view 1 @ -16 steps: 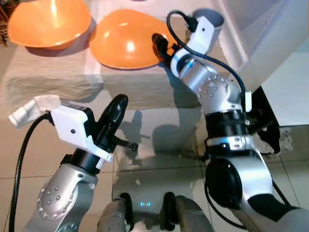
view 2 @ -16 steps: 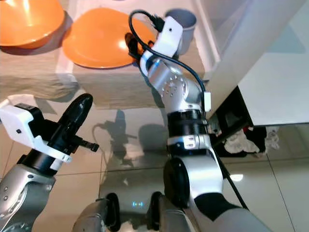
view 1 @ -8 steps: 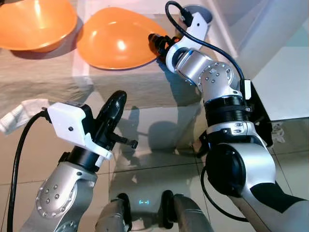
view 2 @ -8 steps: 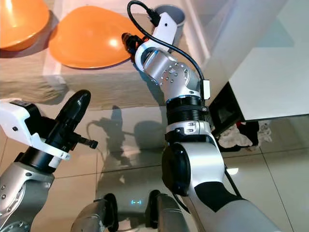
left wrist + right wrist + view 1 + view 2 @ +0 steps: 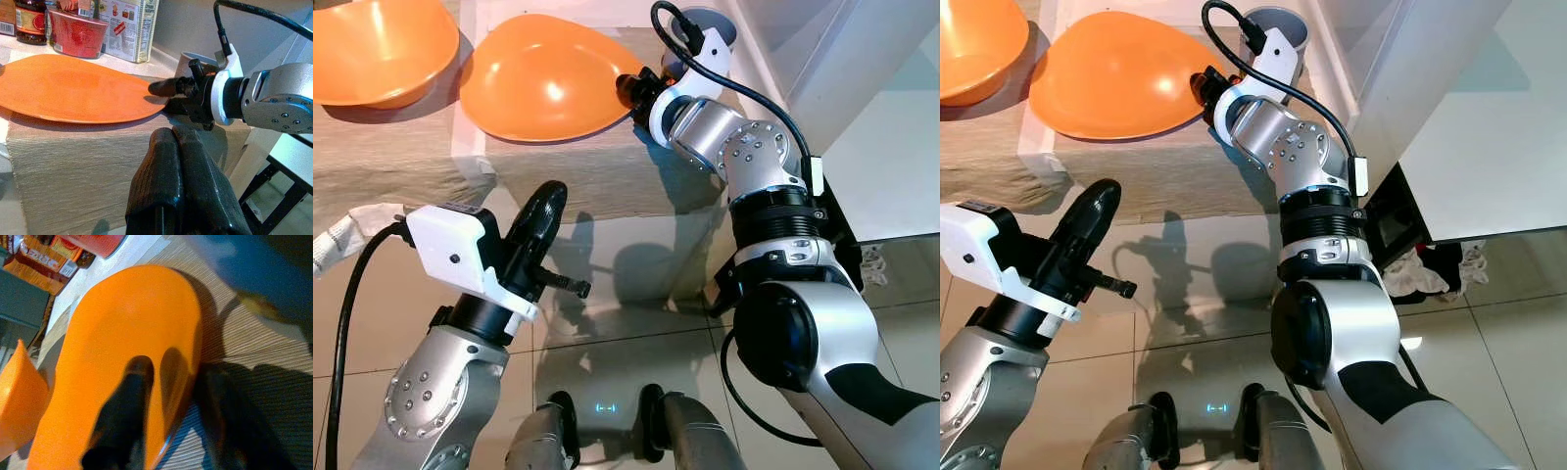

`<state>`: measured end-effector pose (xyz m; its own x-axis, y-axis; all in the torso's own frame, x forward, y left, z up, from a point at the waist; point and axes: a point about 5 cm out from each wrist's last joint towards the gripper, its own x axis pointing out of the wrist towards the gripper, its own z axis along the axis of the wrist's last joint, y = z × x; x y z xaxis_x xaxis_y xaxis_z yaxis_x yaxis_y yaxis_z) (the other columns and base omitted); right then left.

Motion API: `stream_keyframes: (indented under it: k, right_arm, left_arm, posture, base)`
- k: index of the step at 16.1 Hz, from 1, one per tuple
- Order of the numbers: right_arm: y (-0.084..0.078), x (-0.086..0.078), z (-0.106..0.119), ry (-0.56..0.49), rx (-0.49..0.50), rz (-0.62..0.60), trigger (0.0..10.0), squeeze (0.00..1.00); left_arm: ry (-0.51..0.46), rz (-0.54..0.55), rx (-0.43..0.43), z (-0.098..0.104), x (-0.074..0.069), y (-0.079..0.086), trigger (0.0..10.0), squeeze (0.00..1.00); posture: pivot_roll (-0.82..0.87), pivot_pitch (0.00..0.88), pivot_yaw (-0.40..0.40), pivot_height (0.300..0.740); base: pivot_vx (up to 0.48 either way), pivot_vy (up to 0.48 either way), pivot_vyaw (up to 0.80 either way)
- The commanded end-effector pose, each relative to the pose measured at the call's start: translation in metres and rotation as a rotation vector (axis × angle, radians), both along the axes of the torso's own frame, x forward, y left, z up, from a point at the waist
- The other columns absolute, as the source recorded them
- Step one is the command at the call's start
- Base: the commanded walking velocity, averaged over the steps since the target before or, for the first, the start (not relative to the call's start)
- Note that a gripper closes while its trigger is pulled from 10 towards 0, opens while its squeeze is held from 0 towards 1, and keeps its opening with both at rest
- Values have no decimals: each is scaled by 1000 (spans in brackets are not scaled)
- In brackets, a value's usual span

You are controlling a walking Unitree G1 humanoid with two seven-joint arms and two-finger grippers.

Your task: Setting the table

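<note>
An orange plate [image 5: 538, 73] lies on a beige table runner [image 5: 401, 166] at the table's near edge. My right gripper [image 5: 631, 90] reaches over the edge and is open around the plate's right rim. In the right wrist view one finger [image 5: 129, 396] lies on top of the plate [image 5: 122, 333] and the other sits beside and under the rim. My left gripper [image 5: 546, 201] is shut and holds nothing, hovering over the floor just short of the table edge. It points toward the plate [image 5: 73, 93].
An orange bowl [image 5: 372, 44] stands left of the plate. A grey cup [image 5: 1278, 24] sits just behind my right wrist. A red tub [image 5: 78, 34] and a carton [image 5: 124, 24] stand at the back. A white cabinet [image 5: 1469, 117] is close on the right, above the glossy tile floor [image 5: 626, 284].
The whole view has shifted, so the table things sit further left. My right forearm has turned while its gripper stays at the plate's rim. The left arm has hardly moved.
</note>
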<state>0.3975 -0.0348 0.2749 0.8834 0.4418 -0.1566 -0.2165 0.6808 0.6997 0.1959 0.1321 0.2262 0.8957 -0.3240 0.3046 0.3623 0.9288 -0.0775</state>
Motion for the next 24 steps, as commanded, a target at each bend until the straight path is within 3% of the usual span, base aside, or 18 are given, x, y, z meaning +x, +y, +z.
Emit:
stream_keyframes:
  k: [1, 9, 12, 13, 14, 17, 19, 24]
  right_arm:
    - [3, -3, -38, 147, -36, 24, 0, 0]
    - [-1, -2, -20, 52, 17, -1, 0, 0]
    - [-5, -4, -4, -85, -9, -39, 0, 0]
    - [-9, -6, 7, -174, -31, -79, 0, 0]
    - [-10, -6, 8, -187, -33, -86, 0, 0]
    - [-19, -16, 33, -388, -173, -177, 0, 0]
    - [-22, -21, 41, -450, -215, -216, 0, 0]
    - [-30, -42, 67, -678, -172, -305, 0, 0]
  left_arm:
    - [2, 1, 0, 0, -1, -1, 10000, 0]
    - [-10, 5, 1, 2, 3, 2, 10000, 0]
    - [-15, 4, 1, 3, 5, 2, 10000, 0]
    - [-19, 5, 2, 3, 6, 3, 10000, 0]
    - [-20, 4, 3, 3, 6, 3, 10000, 0]
    - [-31, 3, 0, 5, 10, 4, 10000, 0]
    - [-36, 2, -2, 6, 11, 4, 10000, 0]
    - [-39, -5, -10, 5, 14, 4, 10000, 0]
  posture:
    - [-27, 308, -68, 740]
    - [-29, 288, -64, 740]
    - [-28, 280, -59, 740]
    - [-29, 274, -55, 740]
    - [-29, 273, -54, 740]
    - [-36, 260, -50, 740]
    - [-41, 258, -48, 740]
    - [-39, 242, -42, 740]
  base:
    - [0, 0, 0]
    - [0, 0, 0]
    - [0, 0, 0]
    - [0, 0, 0]
    - [0, 0, 0]
    - [0, 0, 0]
    - [0, 0, 0]
    - [0, 0, 0]
